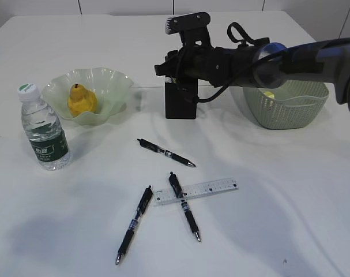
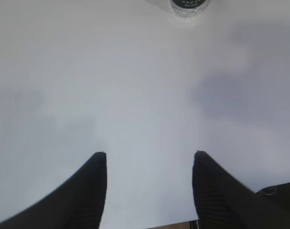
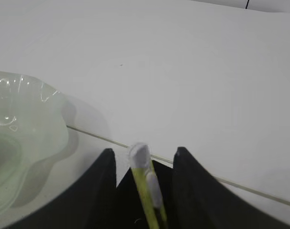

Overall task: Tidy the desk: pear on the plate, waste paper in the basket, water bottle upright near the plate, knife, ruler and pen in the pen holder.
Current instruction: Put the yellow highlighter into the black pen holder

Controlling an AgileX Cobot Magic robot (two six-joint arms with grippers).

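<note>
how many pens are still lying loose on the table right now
3. One pen lies alone in front of the black pen holder. A second pen lies across the ruler. A third pen lies left of it. More may be hidden in the holder.

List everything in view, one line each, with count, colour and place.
pear: one, yellow, in the plate.
plate: one, pale green glass, wavy rim, back left.
bottle: one, clear, green label, white cap, upright left of the plate.
pens: three, black, loose on the near table; one lies across the ruler.
ruler: one, clear, near centre.
holder: one, black, back centre.
knife: one, yellow-green and white, standing in the holder between the right jaws.
basket: one, pale green, back right, something yellow inside.
table: one, white.
left gripper: open over bare table.
right gripper: open above the holder.
</note>
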